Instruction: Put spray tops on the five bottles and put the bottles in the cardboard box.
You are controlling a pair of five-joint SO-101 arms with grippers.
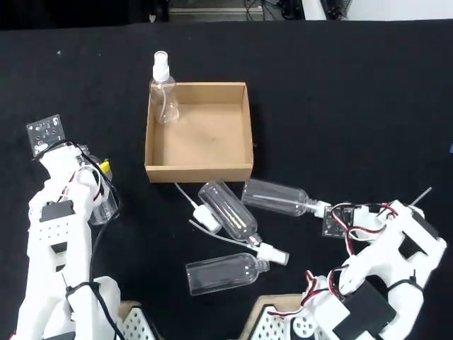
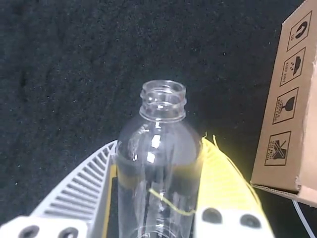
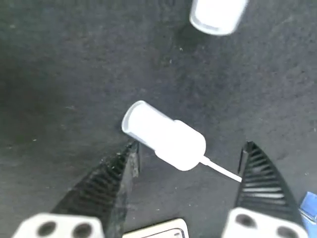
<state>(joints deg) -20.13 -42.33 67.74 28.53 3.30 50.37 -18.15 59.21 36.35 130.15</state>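
1. While one capped bottle [image 1: 164, 106] stands inside the cardboard box [image 1: 199, 172], in its far left corner, four more wait outside, so I judge the task about a fifth done.
2. The box sits towards the far middle of the worktop [image 1: 354, 106].
3. The left claw [image 2: 161, 143] is clamped on an open-necked bottle [image 2: 163, 99] near the worktop's left edge, close beside the box. That bottle has no top yet.
4. The right claw [image 3: 189, 146] stands apart, one finger on either side of a loose spray top [image 3: 166, 139]. That top lies on the worktop with its thin tube trailing and is not gripped.
5. Three bottles lie between the box and the near edge:
   - a slanted bottle [image 1: 228, 210];
   - a right-hand bottle [image 1: 276, 197];
   - a nearest bottle [image 1: 221, 275].
6. The right-hand bottle seems to carry a white top [image 1: 322, 208] at its neck, but I cannot tell whether it is seated.
7. Two other tops lie loose. One top [image 1: 205, 217] is beside the slanted bottle, and another top [image 1: 273, 253] is by the nearest bottle's neck.
8. The count is five bottles, one box and two claws. By my judgement there are five tops: one fitted, one perhaps fitted, and three loose.
9. What is left is to cap the remaining bottles and box all four.
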